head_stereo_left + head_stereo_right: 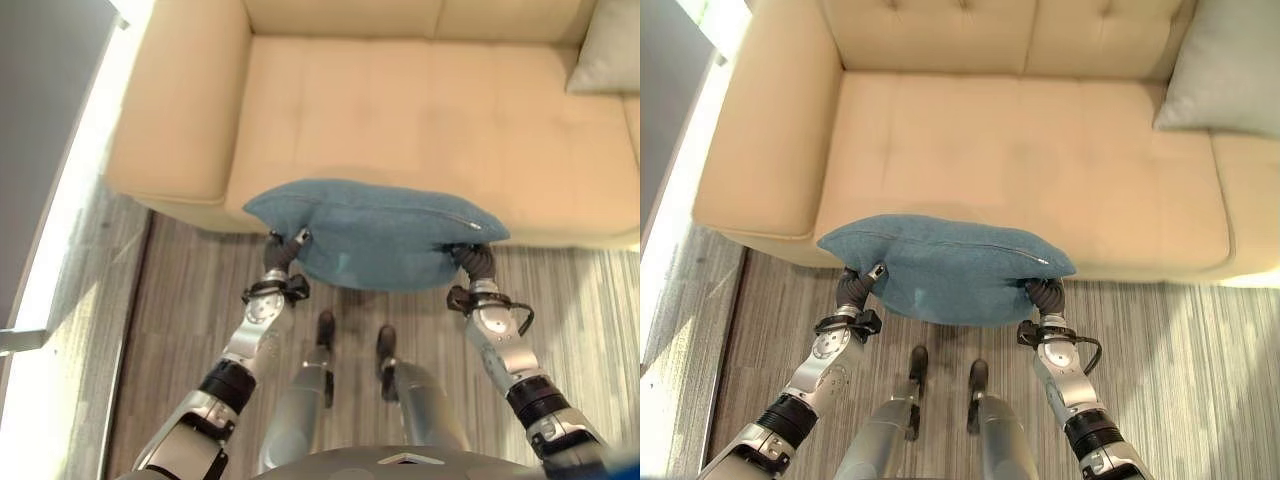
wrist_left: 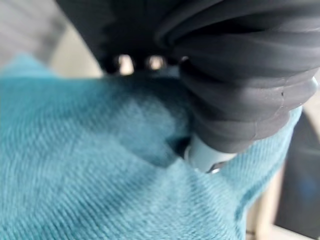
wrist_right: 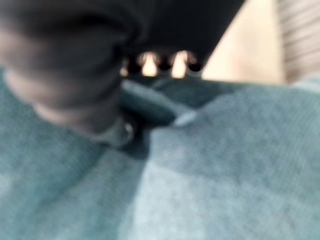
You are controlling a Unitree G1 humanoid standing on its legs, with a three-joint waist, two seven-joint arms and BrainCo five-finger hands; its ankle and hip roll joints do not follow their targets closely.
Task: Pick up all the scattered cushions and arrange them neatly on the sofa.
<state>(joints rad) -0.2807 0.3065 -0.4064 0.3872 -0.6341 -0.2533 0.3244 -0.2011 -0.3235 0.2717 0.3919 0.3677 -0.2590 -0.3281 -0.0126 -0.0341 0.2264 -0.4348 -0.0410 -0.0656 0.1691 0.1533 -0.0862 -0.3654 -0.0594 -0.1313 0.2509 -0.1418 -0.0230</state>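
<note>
Teal rectangular woven-fabric cushion (image 1: pixel 945 268) is carried level between the two arms, in front of the front edge of the cream upholstered sofa (image 1: pixel 1020 150), over the grey striped wood-look floor (image 1: pixel 1200 350). The cushion is plump, with pointed corners and a zip seam running along its upper face (twill-like weave visible in the wrist views).

Left robot hand (image 2: pixel 207 150): dark ribbed cover pressed against the cushion's left end, with the thumb dug into the fabric; the fingers are buried in the cloth, so their curl cannot be told. Right robot hand (image 3: pixel 107 127): same arrangement at the cushion's right end, thumb sunk into a fold, fingers hidden behind the cushion, state not readable.

Sofa seat: smooth, lightly tufted, broad rounded left armrest. A pale grey square fabric cushion (image 1: pixel 1230 75) leans at the seat's right back corner, well apart from the teal one.
</note>
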